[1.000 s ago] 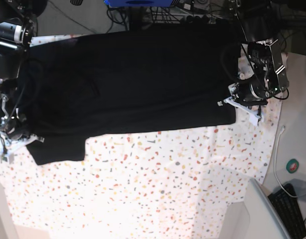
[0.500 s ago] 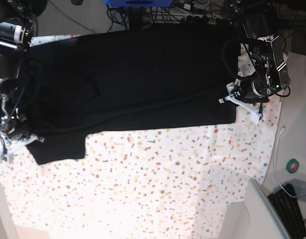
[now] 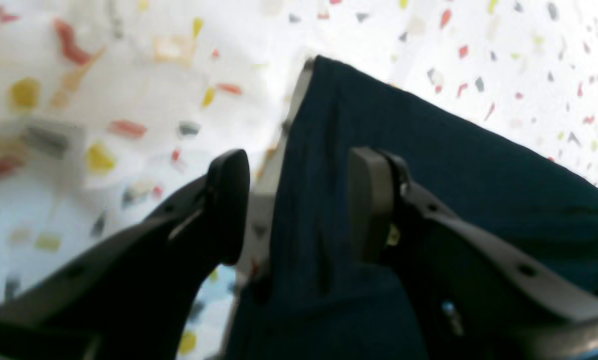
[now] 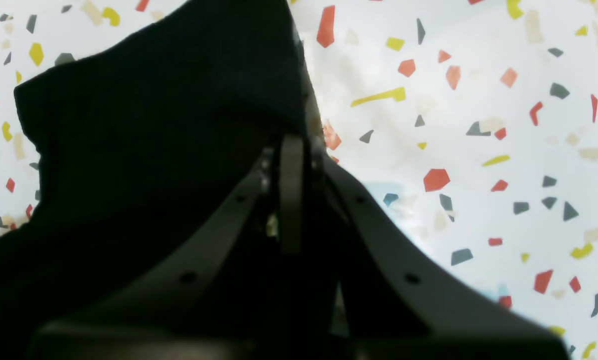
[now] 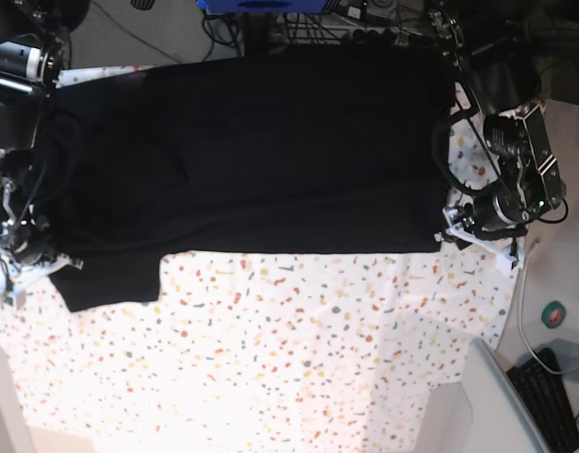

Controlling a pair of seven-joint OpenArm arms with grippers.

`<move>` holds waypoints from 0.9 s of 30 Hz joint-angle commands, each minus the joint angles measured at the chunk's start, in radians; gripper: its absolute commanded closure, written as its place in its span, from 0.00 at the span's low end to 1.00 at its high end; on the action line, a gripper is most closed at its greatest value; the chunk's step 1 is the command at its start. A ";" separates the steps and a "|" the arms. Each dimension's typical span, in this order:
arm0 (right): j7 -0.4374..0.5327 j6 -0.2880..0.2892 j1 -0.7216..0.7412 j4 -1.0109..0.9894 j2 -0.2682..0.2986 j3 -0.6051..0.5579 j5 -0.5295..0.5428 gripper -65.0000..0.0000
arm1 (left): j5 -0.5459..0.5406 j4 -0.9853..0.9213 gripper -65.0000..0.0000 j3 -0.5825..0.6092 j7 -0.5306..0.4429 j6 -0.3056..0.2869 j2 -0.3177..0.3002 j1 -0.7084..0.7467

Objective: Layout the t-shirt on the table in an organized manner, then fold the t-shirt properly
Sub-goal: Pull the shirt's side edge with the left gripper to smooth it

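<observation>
The black t-shirt [image 5: 271,151] lies spread flat along the far half of the speckled table [image 5: 318,349], one sleeve sticking out at the near left. My left gripper [image 5: 476,236] stands at the shirt's near right corner. In the left wrist view its jaws [image 3: 299,205] are open, and the hem corner [image 3: 429,175] lies loose on the table [image 3: 103,75] under and between them. My right gripper [image 5: 30,264] is at the left sleeve. The right wrist view shows it [image 4: 291,200] shut on a raised fold of the t-shirt [image 4: 153,125].
A grey-white side surface at the right carries a keyboard [image 5: 554,396], a white cable [image 5: 523,302] and a small green round object [image 5: 554,314]. Cables and a blue object [image 5: 261,5] lie beyond the table's far edge. The table's edge curves in at the near right.
The left gripper has opened and let go of the hem corner, moving toward the near right. The shirt's near edge now lies straighter. The right gripper has stayed shut in place.
</observation>
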 commanded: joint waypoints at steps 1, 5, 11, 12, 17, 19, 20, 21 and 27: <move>0.019 0.003 0.027 0.017 0.015 0.003 0.005 1.00 | 0.016 -0.015 0.53 -0.002 -0.027 -0.006 -0.015 -0.044; 0.019 0.003 0.027 0.017 0.015 0.003 0.005 1.00 | 0.058 -0.125 0.53 -0.001 -0.122 -0.006 -0.018 -0.106; 0.019 0.003 0.027 0.017 0.015 0.003 0.005 1.00 | 0.058 -0.309 0.53 -0.001 -0.195 -0.006 -0.021 -0.198; 0.019 0.003 0.027 0.017 0.015 0.003 0.005 1.00 | 0.058 -0.335 0.53 -0.001 -0.209 -0.006 -0.021 -0.209; 0.019 0.003 0.027 0.017 0.015 0.003 0.005 1.00 | 0.058 -0.458 0.53 0.106 -0.297 -0.004 -0.027 -0.252; 0.019 0.003 0.027 0.017 0.015 0.003 0.005 1.00 | 0.050 -0.492 0.54 0.152 -0.309 -0.004 -0.032 -0.253; 0.019 0.003 0.027 0.017 0.015 0.003 0.005 1.00 | 0.049 -0.501 0.54 0.163 -0.310 -0.004 -0.032 -0.253; 0.019 0.003 0.027 0.017 0.015 0.003 0.005 1.00 | 0.049 -0.504 0.54 0.165 -0.315 -0.004 -0.032 -0.253; 0.019 0.003 0.027 0.017 0.016 0.003 0.005 1.00 | 0.047 -0.503 0.54 0.165 -0.313 -0.004 -0.034 -0.241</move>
